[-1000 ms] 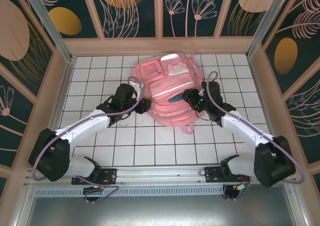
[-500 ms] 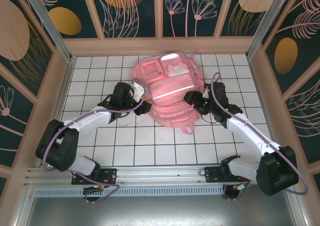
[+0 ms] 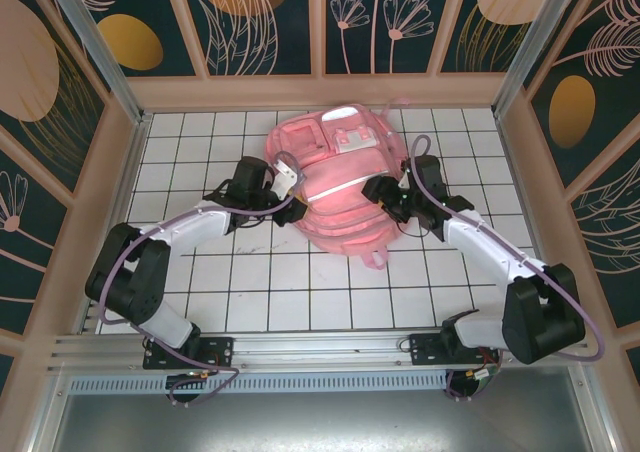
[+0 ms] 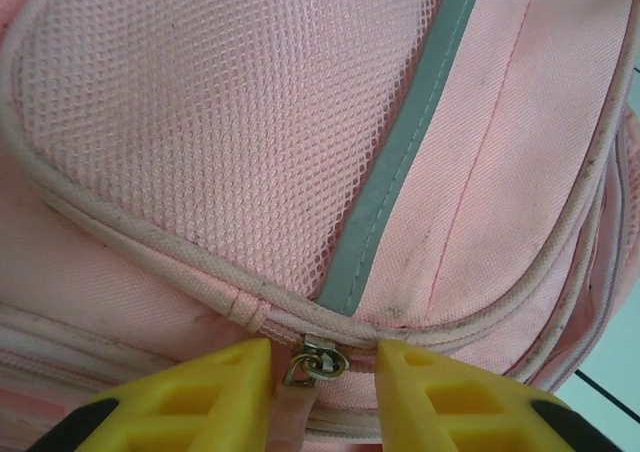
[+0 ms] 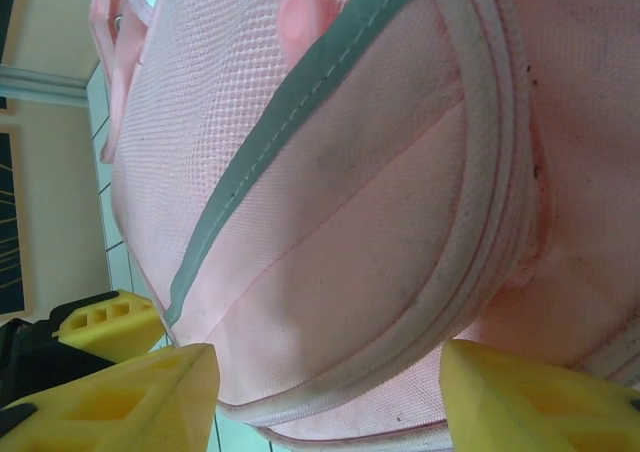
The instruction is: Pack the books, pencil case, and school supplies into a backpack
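The white tiled table point(image 3: 300, 272) carries the large pink fabric backpack point(image 3: 335, 187), which lies front-up towards the far side, between my two arms. Its compartments look zipped shut, so I judge the step in hand to be working a zipper. Whether that is to open the bag for loading or to finish closing it, I cannot tell from outside.

My right gripper point(image 3: 378, 190) is at the bag's right flank. In its wrist view the yellow fingers point(image 5: 130, 392) stand wide apart, straddling the rounded piped edge of the front pocket, clamped on nothing. I take it as bracing the bag.

My left gripper point(image 3: 288, 180) is at the left flank, just below the mesh pocket point(image 4: 220, 122) and the grey reflective strip point(image 4: 400, 152). Its fingers are a little apart, with the small metal zipper pull point(image 4: 315, 360) sitting in the gap between them, not yet pinched.

Next I would need to close squarely on that pull and then draw it along the zipper track while my right side steadies the soft fabric, since the bag may slide or bunch.
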You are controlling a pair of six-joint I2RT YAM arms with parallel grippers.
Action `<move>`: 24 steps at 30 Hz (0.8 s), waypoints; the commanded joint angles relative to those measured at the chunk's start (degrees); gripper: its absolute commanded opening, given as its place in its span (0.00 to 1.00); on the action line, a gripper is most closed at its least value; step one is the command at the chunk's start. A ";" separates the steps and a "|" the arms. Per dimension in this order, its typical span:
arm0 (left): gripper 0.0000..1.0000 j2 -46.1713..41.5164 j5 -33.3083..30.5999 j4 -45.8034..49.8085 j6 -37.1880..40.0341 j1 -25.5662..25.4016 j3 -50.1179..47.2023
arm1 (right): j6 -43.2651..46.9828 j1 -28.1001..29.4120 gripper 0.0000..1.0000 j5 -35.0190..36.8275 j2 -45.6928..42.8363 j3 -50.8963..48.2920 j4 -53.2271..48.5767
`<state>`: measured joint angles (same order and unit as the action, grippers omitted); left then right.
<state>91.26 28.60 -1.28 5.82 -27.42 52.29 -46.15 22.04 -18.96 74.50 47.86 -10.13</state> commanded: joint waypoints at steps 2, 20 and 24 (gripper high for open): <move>0.30 1.03 2.02 2.61 2.64 0.24 1.39 | 0.39 -0.41 0.58 1.05 1.15 1.77 -0.33; 0.23 1.71 0.62 4.50 2.88 0.26 0.88 | -0.10 -0.33 0.45 3.04 3.80 1.98 -0.45; 0.27 3.08 -2.08 5.57 1.66 0.26 1.78 | -0.54 -0.26 0.43 2.88 4.33 1.80 -0.26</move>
<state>92.82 29.30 2.00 8.32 -27.44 52.53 -46.41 22.04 -17.39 77.87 48.05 -10.15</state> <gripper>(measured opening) 0.261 0.429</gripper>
